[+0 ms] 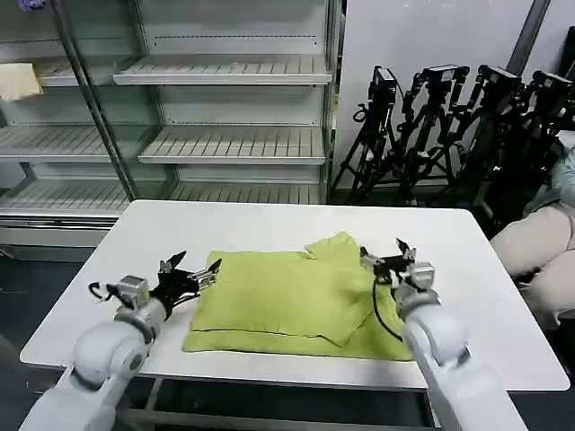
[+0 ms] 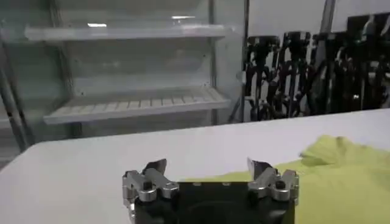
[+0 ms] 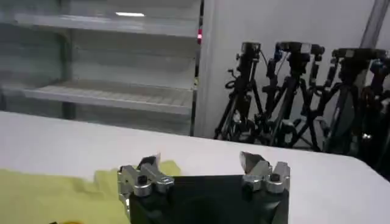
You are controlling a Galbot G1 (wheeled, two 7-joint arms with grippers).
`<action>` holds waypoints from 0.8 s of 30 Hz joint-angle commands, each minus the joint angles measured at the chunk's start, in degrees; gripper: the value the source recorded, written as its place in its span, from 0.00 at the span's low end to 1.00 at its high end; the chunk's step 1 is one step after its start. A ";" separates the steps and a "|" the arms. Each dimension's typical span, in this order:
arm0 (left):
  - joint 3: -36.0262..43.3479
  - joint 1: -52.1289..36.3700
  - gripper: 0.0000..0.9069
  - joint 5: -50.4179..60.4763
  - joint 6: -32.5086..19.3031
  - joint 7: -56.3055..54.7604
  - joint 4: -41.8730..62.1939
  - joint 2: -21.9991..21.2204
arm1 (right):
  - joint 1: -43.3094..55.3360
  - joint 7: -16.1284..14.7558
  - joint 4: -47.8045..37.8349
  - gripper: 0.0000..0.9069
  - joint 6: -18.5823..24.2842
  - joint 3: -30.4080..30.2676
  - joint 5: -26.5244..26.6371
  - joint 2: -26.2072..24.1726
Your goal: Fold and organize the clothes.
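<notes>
The clothes, a lime T-shirt [image 1: 287,301], lie partly folded on the white table [image 1: 269,224], with one flap turned over the middle. My left gripper [image 1: 191,273] is open at the shirt's left edge, nothing between its fingers. My right gripper [image 1: 388,256] is open at the shirt's right side near the far corner, also empty. In the left wrist view the left gripper [image 2: 207,167] has the shirt [image 2: 347,176] beyond and beside it. In the right wrist view the right gripper [image 3: 200,163] has the shirt [image 3: 55,195] to one side.
Empty metal shelving [image 1: 225,99] stands behind the table. Black tripods [image 1: 449,126] are grouped at the back right. A seated person [image 1: 548,242] is at the right edge. A pale cream cloth [image 1: 18,81] lies on a far-left shelf.
</notes>
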 commanded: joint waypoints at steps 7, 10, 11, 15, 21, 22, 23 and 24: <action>8.99 -13.07 1.00 1.06 0.86 1.57 16.78 -0.73 | 17.15 0.71 -21.58 1.00 -0.36 -4.55 -2.69 4.95; 9.64 -14.86 1.00 1.22 0.66 1.62 19.75 -1.77 | 17.15 0.19 -23.28 1.00 -0.38 -4.47 -2.45 4.79; 9.74 -15.74 1.00 1.33 0.63 1.61 21.29 -2.31 | 16.70 -0.30 -23.15 1.00 -0.39 -4.71 -2.32 4.63; 10.00 -17.23 1.00 1.52 0.47 1.61 24.24 -2.98 | 15.18 -1.10 -22.33 1.00 -0.37 -5.08 -2.57 4.45; 9.80 -17.76 1.00 2.46 0.32 1.55 25.88 -4.15 | 13.91 -1.51 -23.03 1.00 -0.36 -4.79 -2.40 4.50; 9.77 -17.74 1.00 2.47 0.32 1.57 25.79 -4.26 | 13.59 -1.53 -22.88 1.00 -0.36 -4.78 -2.23 4.56; 9.85 -17.68 1.00 2.48 0.33 1.58 25.75 -4.29 | 13.26 -1.42 -22.66 1.00 -0.36 -4.74 -1.63 4.68; 9.92 -17.59 1.00 2.61 0.36 1.59 25.59 -4.29 | 13.00 -1.31 -22.49 1.00 -0.36 -4.70 -1.10 4.89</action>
